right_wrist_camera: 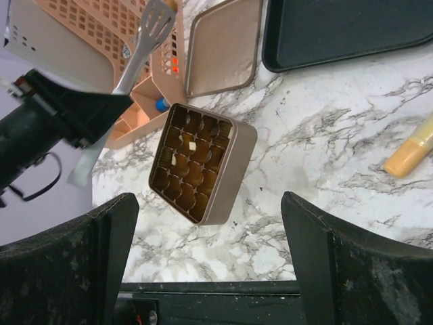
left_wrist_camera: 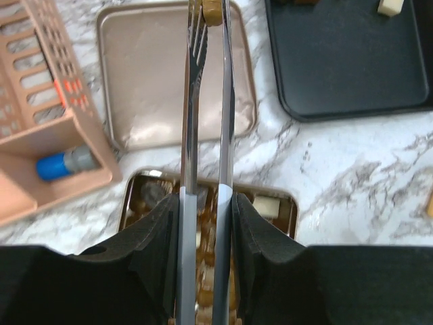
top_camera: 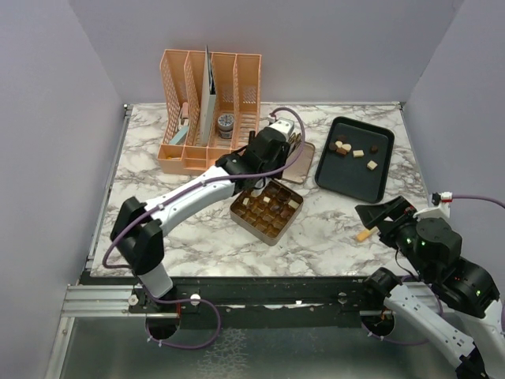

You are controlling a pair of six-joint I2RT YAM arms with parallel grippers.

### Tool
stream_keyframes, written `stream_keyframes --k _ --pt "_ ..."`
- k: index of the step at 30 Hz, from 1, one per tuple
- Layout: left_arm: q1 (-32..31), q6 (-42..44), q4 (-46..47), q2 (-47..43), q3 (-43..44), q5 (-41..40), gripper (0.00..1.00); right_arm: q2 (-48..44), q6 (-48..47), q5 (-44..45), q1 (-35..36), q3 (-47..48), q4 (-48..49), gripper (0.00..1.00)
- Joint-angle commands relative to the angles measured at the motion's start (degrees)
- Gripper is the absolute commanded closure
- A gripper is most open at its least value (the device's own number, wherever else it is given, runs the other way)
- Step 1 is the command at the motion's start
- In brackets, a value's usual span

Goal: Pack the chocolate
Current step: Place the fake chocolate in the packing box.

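Left pincer [left_wrist_camera: 206, 203]: mine, narrowed on metal tongs [left_wrist_camera: 194, 101]; their tips pinch one light-brown chocolate piece [left_wrist_camera: 213, 10] beyond the gold tin [right_wrist_camera: 237, 177], over the far edge of its lid [left_wrist_camera: 145, 81].
Gold tin: gridded; a few compartments hold chocolates [top_camera: 269, 202].
Black tray [top_camera: 347, 172]: right of the tin, several loose pieces [top_camera: 342, 147].
Right pincer [right_wrist_camera: 210, 203]: mine, wide, holding nothing.

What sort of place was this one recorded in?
Probably a lab test booth, not a real kitchen: plain grey walls box in a marble-patterned table, with two robot arms mounted on a metal frame at its edge.
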Motion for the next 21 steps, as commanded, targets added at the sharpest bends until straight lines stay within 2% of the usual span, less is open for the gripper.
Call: stream_keyframes --k 1,12,21 --pt "-0.2 -1.5 -8.4 -9.6 -5.0 -2.1 0.79 -0.7 -0.2 -1.0 -0.2 -2.0 0.3 0.09" --pt "0.2 -8.8 -26.1 -25.0 -12.8 1.1 0.75 0.2 0.1 -2.6 -0.2 -6.8 2.2 0.09" --pt "0.1 -12.7 -35.2 -27.8 -14.0 6.7 0.75 2.7 -0.9 -3.5 -0.2 -7.0 4.3 0.09"
